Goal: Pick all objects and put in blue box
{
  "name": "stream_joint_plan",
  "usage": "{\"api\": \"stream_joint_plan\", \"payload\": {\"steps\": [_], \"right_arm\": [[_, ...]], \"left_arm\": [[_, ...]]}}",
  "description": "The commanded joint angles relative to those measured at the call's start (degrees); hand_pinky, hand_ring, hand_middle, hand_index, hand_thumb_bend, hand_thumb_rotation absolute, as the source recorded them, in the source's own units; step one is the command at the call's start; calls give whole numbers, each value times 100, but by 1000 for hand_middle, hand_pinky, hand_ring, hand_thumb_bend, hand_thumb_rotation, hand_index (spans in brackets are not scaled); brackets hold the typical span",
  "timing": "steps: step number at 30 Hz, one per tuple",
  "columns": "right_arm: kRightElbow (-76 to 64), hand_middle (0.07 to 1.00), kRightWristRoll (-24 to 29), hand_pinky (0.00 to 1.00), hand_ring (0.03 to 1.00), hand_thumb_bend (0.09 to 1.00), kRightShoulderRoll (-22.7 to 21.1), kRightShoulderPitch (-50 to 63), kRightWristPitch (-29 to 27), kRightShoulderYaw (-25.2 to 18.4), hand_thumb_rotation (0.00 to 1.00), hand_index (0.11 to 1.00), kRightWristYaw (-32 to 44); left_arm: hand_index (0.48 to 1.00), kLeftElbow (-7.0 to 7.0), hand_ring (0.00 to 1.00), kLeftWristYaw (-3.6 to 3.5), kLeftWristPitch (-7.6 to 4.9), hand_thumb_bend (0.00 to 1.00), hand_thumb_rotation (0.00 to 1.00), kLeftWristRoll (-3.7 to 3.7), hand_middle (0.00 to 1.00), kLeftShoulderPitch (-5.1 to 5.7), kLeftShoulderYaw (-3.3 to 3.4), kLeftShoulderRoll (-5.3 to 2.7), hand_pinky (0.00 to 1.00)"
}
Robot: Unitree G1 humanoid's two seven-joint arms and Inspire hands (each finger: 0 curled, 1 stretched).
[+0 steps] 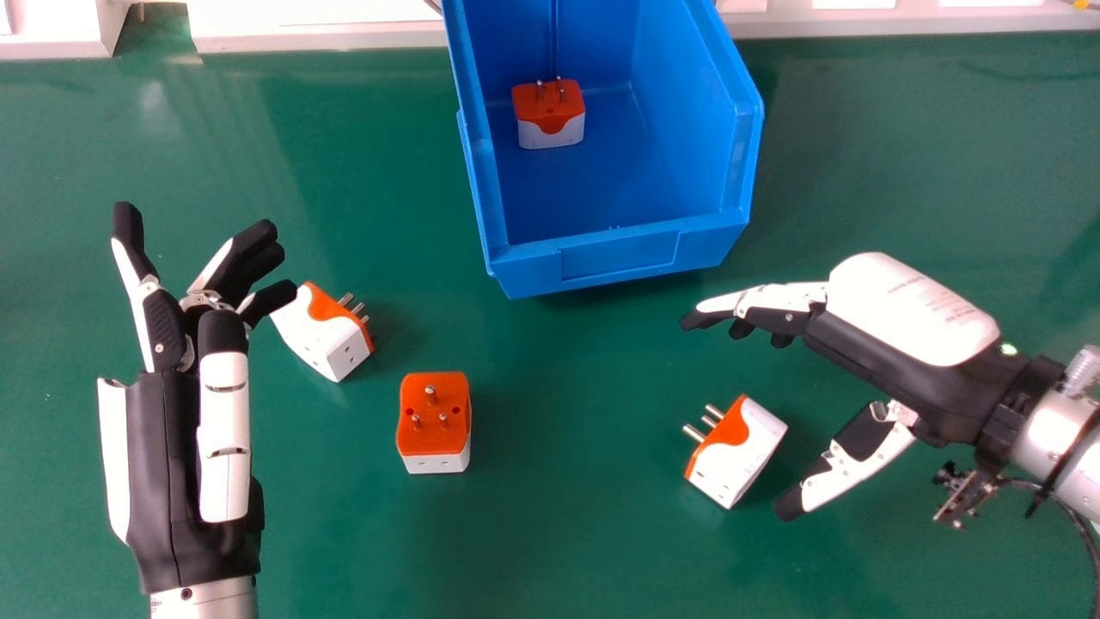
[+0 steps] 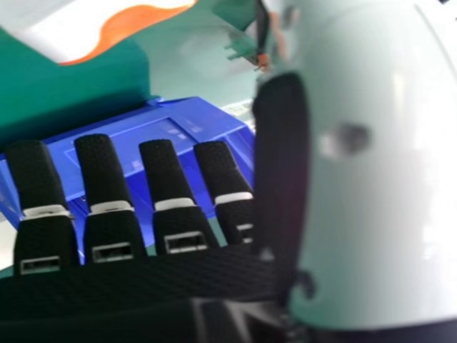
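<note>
Green surface [image 1: 567,533] carries one blue box [image 1: 687,129], its front wall [image 1: 619,258] between one inner adapter [image 1: 550,103] and three outer adapters [image 1: 443,447]; my left hand [image 1: 155,464] and right hand [image 1: 911,361] are spread.

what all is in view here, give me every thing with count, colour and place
box: 1, blue, far side of the table, mid-view
plug adapter in the box: 1, orange and white, toward the box's left side
plug adapter by the left hand: 1, orange and white, on the table
middle plug adapter: 1, orange and white, on the table, pins up
plug adapter by the right hand: 1, orange and white, on the table
table: 1, green, under everything
panelling: white, behind the table
left hand: 1, black and white, view's left
right hand: 1, black and white, view's right
forearms: 2, silver, behind the hands
</note>
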Motion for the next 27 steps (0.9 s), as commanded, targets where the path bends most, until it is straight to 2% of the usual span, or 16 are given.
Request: {"api": "stream_joint_plan", "payload": {"steps": [1, 7, 16, 18, 22, 27], "right_arm": [[-42, 939, -137, 802, 906, 1000, -99, -203, -51, 40, 290, 940, -241], [298, 942, -476, 800, 914, 1000, -54, -410, -4, 318, 287, 939, -506], [-182, 971, -452, 853, 949, 1000, 22, -345, 678, 496, 295, 967, -154], [-168, 972, -586, 853, 949, 1000, 70, -373, 711, 585, 298, 969, -269], [1, 974, -643, 851, 947, 1000, 108, -460, 706, 739, 300, 972, -373], [169, 973, -796, 848, 944, 1000, 179, -537, 682, 902, 300, 972, -616]], "left_arm": [[783, -77, 823, -13, -98, 479, 890, -34, 826, -18, 6, 51, 758], [783, -113, 823, -12, -51, 484, 887, -20, 826, -11, 5, 60, 759], [783, -82, 823, -17, -62, 462, 895, -40, 827, -43, 9, 60, 759], [783, -59, 823, -23, -82, 474, 892, -55, 827, -63, 11, 61, 759], [782, -60, 822, -5, -107, 479, 890, -20, 826, -61, 17, 49, 758], [782, -57, 822, -13, -125, 477, 889, -21, 826, -59, -4, 31, 758]]}}
